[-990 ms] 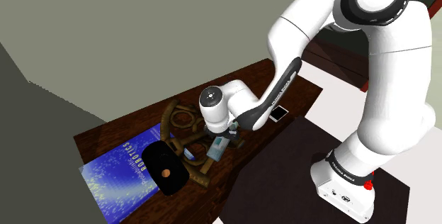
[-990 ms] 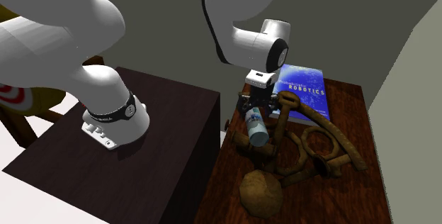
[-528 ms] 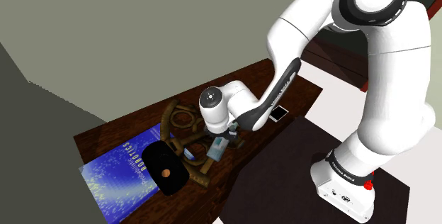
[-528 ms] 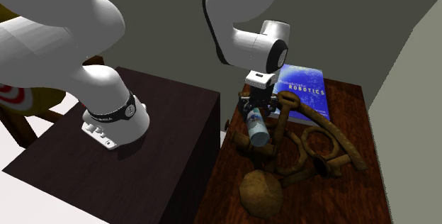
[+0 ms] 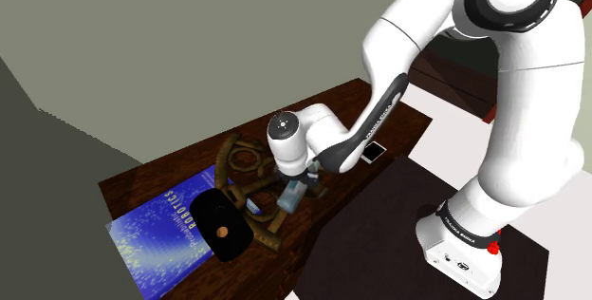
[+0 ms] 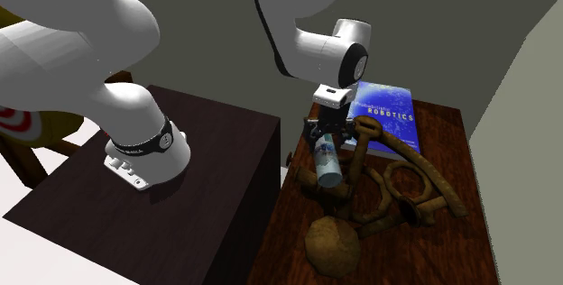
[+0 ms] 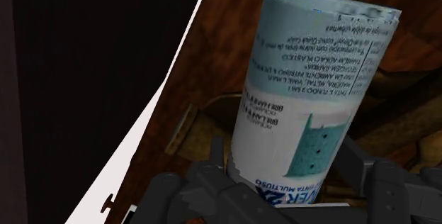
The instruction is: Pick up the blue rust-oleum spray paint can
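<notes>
Fingers (image 7: 358,167) grip the spray can (image 7: 312,109) by its near end, long axis running out past the fingertips down toward the surface (image 6: 456,256), brown loops (image 6: 406,184) just beside, so probably a straight-up lift.

A dark reddish-brown wooden table (image 5: 157,173) runs across the middle of the shoulder view. Flat grey-olive walls (image 5: 142,42) take up the upper left, dimmer toward the lower left corner. Pale white floor (image 5: 560,255) shows at the lower right. At the second exterior view's right edge, a lighter grey wall (image 6: 532,67) stands beside the table.
</notes>
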